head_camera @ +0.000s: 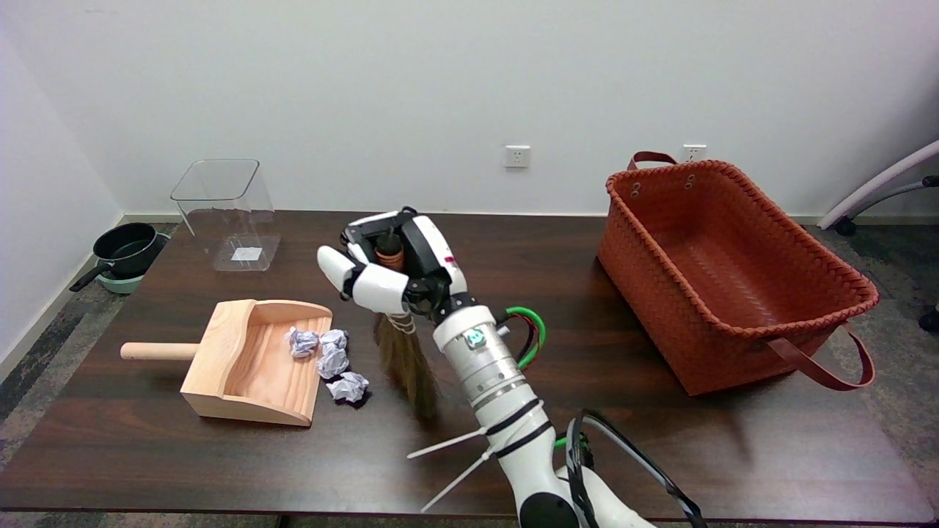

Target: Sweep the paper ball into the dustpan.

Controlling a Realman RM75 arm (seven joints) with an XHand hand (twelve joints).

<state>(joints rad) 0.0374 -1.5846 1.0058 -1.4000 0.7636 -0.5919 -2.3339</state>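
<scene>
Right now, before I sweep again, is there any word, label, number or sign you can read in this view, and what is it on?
None can be read.
White label on the clear plastic bin: too small to read.
Red mark on the right hand: too small to read.
Dustpan, broom, paper balls, woven basket: no text visible.

You're looking at a pale, matt unfinished-wood dustpan (249, 363), crumpled white paper balls (334, 361), a coarse straw broom (407, 363), a dark wood-grain table (183, 447) with slight sheen, a woven rust-brown basket (733, 271) and a glossy clear plastic bin (227, 213).
</scene>
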